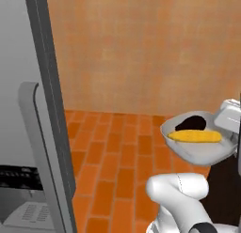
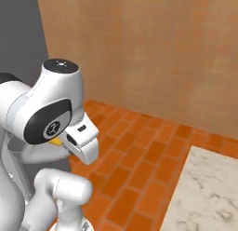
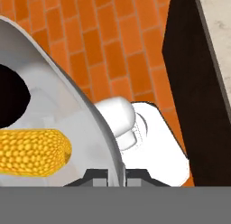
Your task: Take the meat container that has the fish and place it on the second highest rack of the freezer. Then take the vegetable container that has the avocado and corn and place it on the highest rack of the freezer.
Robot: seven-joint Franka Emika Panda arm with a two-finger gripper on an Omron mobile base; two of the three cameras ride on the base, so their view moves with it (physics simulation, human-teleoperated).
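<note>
The gripper [image 3: 116, 174] is pinching the vegetable container's [image 1: 200, 150] rim, carrying corn [image 1: 195, 136] and avocado [image 1: 193, 122] (above brick floor [image 1: 117, 166])

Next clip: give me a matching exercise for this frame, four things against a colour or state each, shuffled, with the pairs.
Things:
1. corn
2. avocado
3. vegetable container
4. end effector

Descriptions:
a. nearly black lump lying in the bowl
b. shut on the bowl's rim, holding it up off the floor
c. yellow-orange cob lying beside the dark lump
d. grey, held in the air above the orange brick floor

Pairs: 1-c, 2-a, 3-d, 4-b
</note>
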